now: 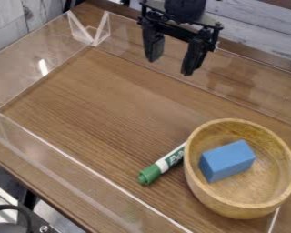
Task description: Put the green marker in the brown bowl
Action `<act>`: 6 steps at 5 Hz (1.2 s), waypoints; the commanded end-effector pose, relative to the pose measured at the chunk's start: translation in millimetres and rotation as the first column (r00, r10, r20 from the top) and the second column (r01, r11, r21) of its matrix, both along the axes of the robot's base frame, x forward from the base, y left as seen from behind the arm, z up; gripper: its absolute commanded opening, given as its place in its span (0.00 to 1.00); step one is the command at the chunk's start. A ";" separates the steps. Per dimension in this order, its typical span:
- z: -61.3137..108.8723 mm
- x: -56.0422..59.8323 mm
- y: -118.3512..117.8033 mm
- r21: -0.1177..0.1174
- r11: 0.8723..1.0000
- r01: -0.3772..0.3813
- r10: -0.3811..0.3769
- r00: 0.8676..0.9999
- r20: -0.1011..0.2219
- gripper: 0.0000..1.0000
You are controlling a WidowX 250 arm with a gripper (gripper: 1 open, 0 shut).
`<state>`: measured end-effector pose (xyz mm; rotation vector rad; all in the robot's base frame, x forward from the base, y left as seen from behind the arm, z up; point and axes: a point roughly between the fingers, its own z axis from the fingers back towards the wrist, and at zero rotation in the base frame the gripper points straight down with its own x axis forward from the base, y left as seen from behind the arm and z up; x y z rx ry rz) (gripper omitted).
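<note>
A: Largest items?
B: Wood-grain worktop point(99, 100); wide tan wooden bowl point(276, 196), near right corner, holding a blue block point(227, 160).
A: The pen?
B: Slim white-barrelled green marker point(164, 165), flat by the near edge, touching the bowl's left rim. Likely light, rigid, slick, prone to roll; grip mid-barrel.
A: The tool point(173, 56)?
B: Black, fingers apart, empty, above the far edge.

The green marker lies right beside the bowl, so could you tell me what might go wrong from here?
1. The green marker lies against the brown bowl, so an open end effector finger may strike the rim.
2. The blue block already fills part of the bowl, so the marker could land propped on it.
3. The round barrel might roll if nudged.
</note>
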<state>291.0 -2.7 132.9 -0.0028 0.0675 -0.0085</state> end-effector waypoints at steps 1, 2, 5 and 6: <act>-6.9 -3.8 -1.9 -0.001 1.000 0.012 -0.012 1.000 -0.016 1.00; -13.5 -16.5 -7.2 -0.006 0.998 0.064 -0.064 0.998 -0.013 1.00; -33.2 -45.4 -21.4 -0.014 0.979 0.204 -0.204 0.978 0.034 1.00; -37.9 -49.2 -24.1 -0.016 0.976 0.219 -0.219 0.975 0.033 1.00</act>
